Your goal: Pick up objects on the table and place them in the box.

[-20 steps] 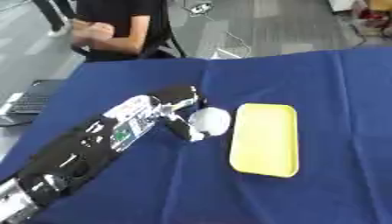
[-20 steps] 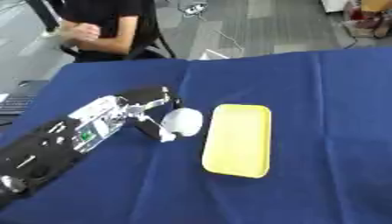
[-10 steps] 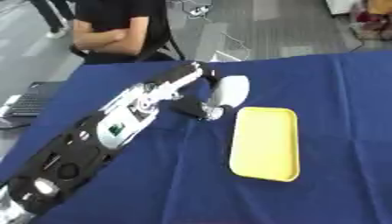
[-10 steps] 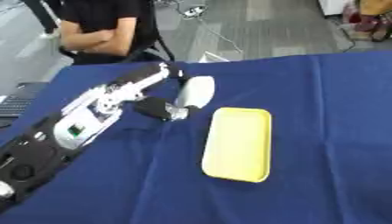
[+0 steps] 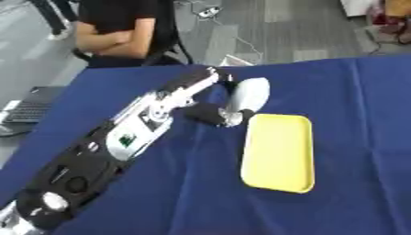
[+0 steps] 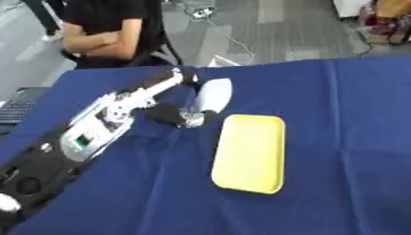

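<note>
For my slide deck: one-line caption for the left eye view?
Left hand holds a white object beside the yellow tray on blue cloth.

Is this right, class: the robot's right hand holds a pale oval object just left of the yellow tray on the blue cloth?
Not quite. It is the left hand, entering from the view's left, that holds the pale oval object; no right hand shows. Nor is it just left of the yellow tray: it is held up off the blue cloth, just behind the tray's back-left corner, as the left eye view shows.
</note>
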Tool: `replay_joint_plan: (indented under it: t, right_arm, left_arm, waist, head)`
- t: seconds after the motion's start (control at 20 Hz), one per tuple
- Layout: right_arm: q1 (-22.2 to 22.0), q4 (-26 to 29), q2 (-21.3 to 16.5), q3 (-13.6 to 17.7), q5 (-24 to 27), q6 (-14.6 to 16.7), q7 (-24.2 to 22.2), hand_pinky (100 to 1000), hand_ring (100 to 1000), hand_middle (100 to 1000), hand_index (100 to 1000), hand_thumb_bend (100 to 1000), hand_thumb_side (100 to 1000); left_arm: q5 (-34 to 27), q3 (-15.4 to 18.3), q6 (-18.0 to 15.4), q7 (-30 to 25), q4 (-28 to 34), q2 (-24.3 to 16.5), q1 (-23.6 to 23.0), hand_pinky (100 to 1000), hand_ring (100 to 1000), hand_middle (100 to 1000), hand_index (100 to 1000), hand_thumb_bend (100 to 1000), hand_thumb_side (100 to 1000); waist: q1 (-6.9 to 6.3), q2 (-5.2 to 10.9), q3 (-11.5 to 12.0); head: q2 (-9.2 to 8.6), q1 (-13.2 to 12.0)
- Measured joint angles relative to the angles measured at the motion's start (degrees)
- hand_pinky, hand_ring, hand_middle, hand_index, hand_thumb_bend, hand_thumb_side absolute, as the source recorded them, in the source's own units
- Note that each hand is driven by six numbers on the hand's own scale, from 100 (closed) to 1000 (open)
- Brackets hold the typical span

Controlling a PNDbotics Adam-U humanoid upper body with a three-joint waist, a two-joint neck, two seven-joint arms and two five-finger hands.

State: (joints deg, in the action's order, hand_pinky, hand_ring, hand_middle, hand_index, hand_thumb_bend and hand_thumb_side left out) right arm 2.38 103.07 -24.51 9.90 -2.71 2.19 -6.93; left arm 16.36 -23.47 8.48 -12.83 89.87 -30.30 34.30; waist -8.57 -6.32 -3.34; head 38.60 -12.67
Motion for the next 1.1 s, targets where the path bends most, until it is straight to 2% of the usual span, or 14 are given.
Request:
replay_joint_plan:
  t: [0.5,0.8,1.0,1.1]
  right_arm:
    - [0.51,0.00,0.49,-0.35,0.09,0.10,-0.37,681,689,883,969,275,769]
    - [0.99,0.01,0.79,-0.52,0.32,0.11,-0.41,682,689,883,969,274,769]
    - [1.00,0.01,1.04,-0.65,0.47,0.11,-0.41,682,689,883,969,274,768]
    - [1.00,0.02,1.05,-0.66,0.49,0.12,-0.42,682,689,883,969,275,768]
  left_arm:
    - [5.21,-3.68,-3.21,-2.74,-5.47,7.35,5.36,913,756,587,424,100,502]
    - [9.16,-5.25,-5.94,-3.56,-10.18,11.50,6.84,913,758,588,426,100,499]
    - [11.68,-5.83,-7.87,-3.68,-12.64,13.07,6.98,908,761,590,432,100,476]
    - [13.15,-5.86,-8.84,-3.42,-13.48,13.42,7.35,897,767,595,439,100,426]
  waist:
    - [0.84,-0.44,-0.42]
    - [1.27,-0.79,-0.76]
    - [1.39,-0.80,-0.79]
    - [1.48,-0.80,-0.79]
  head:
    - [-0.57,0.00]
    - [-0.90,0.00]
    - [-1.55,0.00]
    - [-1.57,0.01]
